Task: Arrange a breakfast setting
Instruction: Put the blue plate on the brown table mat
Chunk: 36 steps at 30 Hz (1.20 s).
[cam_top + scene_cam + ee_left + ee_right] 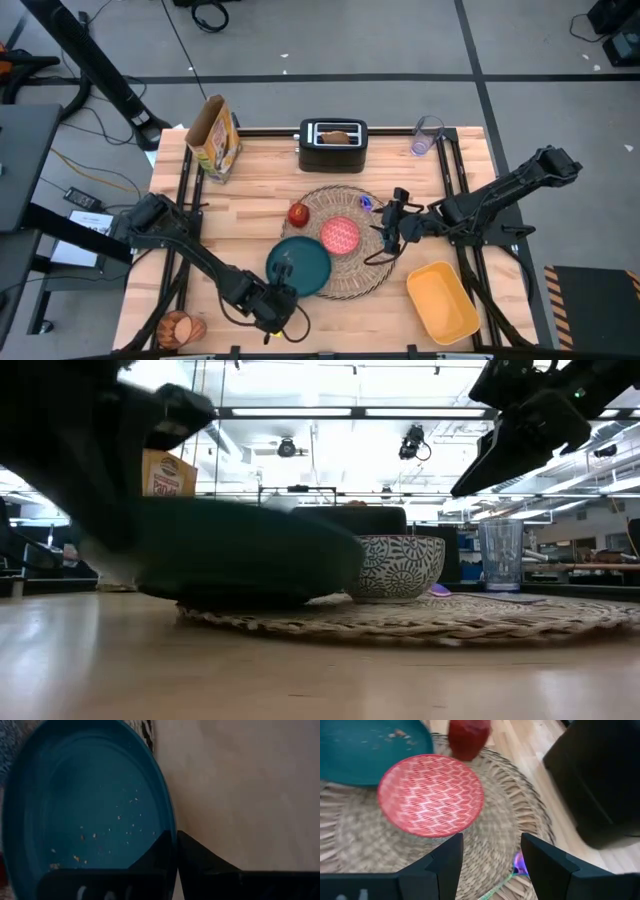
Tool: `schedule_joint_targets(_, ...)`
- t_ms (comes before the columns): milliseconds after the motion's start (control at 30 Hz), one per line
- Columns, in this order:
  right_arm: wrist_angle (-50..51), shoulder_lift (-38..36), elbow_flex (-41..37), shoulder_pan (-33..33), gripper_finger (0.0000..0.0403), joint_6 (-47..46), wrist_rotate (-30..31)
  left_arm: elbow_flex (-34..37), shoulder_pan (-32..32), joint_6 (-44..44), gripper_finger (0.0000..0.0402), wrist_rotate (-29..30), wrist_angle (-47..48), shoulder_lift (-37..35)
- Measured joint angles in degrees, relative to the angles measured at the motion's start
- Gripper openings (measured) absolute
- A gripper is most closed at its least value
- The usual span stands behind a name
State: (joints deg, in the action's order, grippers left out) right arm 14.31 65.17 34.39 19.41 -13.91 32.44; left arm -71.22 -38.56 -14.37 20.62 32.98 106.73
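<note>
Two dark arms work over the pale wooden bench (260,170). The left pincer (275,300) sits at the near edge of the round teal plate (300,262), its fingers (192,865) pressed together on the plate's rim, as the left wrist view shows (a few crumbs lie on the plate's surface). The plate rests partly on the large round woven straw placemat (370,265), overlapping its left side and reaching out over bare wood.

The right pincer (390,232) hangs above the right side of the placemat with its fingers (445,857) apart and nothing between them. Just beside it, on the mat, stands the small bowl, red inside with a white net pattern (340,235); from the low view its outer wall is white with a dark leaf print. The red apple (298,213) sits at the mat's far left edge, near the plate. A small purple and green object (366,203) lies at the mat's far right edge.

Behind the mat stands a black toaster (333,146) with a toast slice (338,137) in its slot. A yellow rectangular tub (443,302) lies at the near right.
</note>
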Motion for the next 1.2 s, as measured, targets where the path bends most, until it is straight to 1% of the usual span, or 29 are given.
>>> schedule_joint_targets(167,0.0,0.0,0.0,1.1,0.0209,-1.4,-1.0,0.0,0.3,-3.3,0.0024,-0.2,6.9,0.1)
schedule_joint_targets(267,-0.1,0.0,0.0,1.6,0.0209,-1.5,-1.0,0.0,0.3,-5.3,0.0024,0.9,11.9,-0.5)
schedule_joint_targets(400,-0.6,0.0,0.0,1.8,0.0209,-1.6,-0.7,0.0,0.3,-6.1,0.0024,3.0,14.0,-1.5)
schedule_joint_targets(533,-0.5,0.1,0.0,1.8,0.0209,-1.6,-0.5,-1.7,0.4,-6.6,0.0024,4.7,14.1,-3.0)
schedule_joint_targets(667,-0.4,0.1,0.0,1.8,0.0209,-1.5,-0.6,-5.2,-1.5,-7.2,0.0021,5.1,12.9,-3.4)
schedule_joint_targets(733,-0.2,0.1,0.0,1.8,0.0209,-1.5,-0.6,-5.5,-2.8,-7.4,0.0020,5.0,10.0,-3.2)
schedule_joint_targets(900,-0.2,0.1,0.0,1.8,0.0209,-1.4,-0.7,-5.2,-4.4,-7.5,0.0019,4.9,3.2,-0.6)
schedule_joint_targets(1000,-0.1,0.1,0.0,1.8,0.0209,-2.1,-1.6,-5.2,-4.4,-7.0,0.0019,4.8,1.8,2.2)
schedule_joint_targets(1133,0.0,0.1,0.0,1.8,0.0209,-3.4,-2.5,-5.2,-4.2,-7.6,0.0021,4.5,4.6,5.0)
schedule_joint_targets(1200,0.0,0.1,0.0,1.9,0.0209,-4.0,-2.9,-5.2,-4.1,-8.9,0.0022,4.3,7.8,5.3)
